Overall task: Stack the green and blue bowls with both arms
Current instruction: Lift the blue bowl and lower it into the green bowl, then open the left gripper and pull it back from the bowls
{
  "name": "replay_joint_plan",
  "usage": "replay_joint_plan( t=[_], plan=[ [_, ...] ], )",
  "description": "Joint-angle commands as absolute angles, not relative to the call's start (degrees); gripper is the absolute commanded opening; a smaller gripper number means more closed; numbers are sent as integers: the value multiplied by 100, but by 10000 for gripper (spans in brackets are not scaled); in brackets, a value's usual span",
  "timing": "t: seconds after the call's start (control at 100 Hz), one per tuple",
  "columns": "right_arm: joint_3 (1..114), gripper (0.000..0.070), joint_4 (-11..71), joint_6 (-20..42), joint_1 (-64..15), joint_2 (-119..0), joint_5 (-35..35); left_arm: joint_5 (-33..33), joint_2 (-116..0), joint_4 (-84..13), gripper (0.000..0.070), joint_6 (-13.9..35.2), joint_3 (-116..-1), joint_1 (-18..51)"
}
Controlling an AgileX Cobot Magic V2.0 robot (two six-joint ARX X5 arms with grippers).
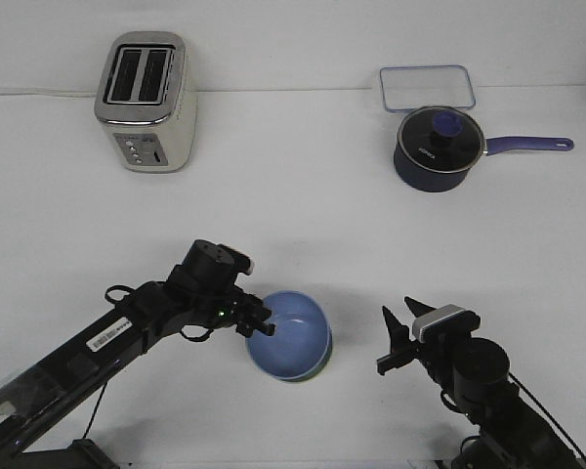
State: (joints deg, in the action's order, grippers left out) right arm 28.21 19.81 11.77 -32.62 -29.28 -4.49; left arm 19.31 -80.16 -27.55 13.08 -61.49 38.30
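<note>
The blue bowl (291,335) sits nested in the green bowl (315,372), its near rim apparently pinched by the left gripper (262,322). The right gripper (398,342), fingers spread, stands apart. The left should release cleanly and lift straight off without dragging the stack.

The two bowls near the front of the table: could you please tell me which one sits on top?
The blue bowl is on top, nested inside the green bowl, of which only a thin rim edge shows beneath it. The left gripper is at the blue bowl's rim.
</note>
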Motion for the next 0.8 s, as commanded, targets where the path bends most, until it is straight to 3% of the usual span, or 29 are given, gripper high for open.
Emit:
replay_joint_plan(
  t=[0.0,0.24,0.27,0.37,0.42,0.61,0.79],
  plan=[
    [2805,295,1914,1109,-3306,-2930,-434,1824,-8219,-2753,14,1354,-6222,3920],
    [2805,295,1914,1107,-3306,-2930,-436,1802,-8455,-2689,38,1247,-6222,3977],
    [2805,295,1914,1107,-3306,-2930,-436,1861,-8460,-2683,87,1245,-6222,3977],
    [2805,295,1914,1107,-3306,-2930,-440,2027,-8455,-2609,389,1243,-6222,3977],
    [2805,295,1914,1107,-3306,-2930,-447,2064,-8420,-2558,470,1245,-6222,3964],
    [2805,295,1914,1107,-3304,-2930,-458,1887,-7957,-2248,474,1245,-6230,3675],
    [2805,295,1911,1103,-3304,-2928,-672,471,-6967,-2189,473,862,-6230,3116]
  ],
)
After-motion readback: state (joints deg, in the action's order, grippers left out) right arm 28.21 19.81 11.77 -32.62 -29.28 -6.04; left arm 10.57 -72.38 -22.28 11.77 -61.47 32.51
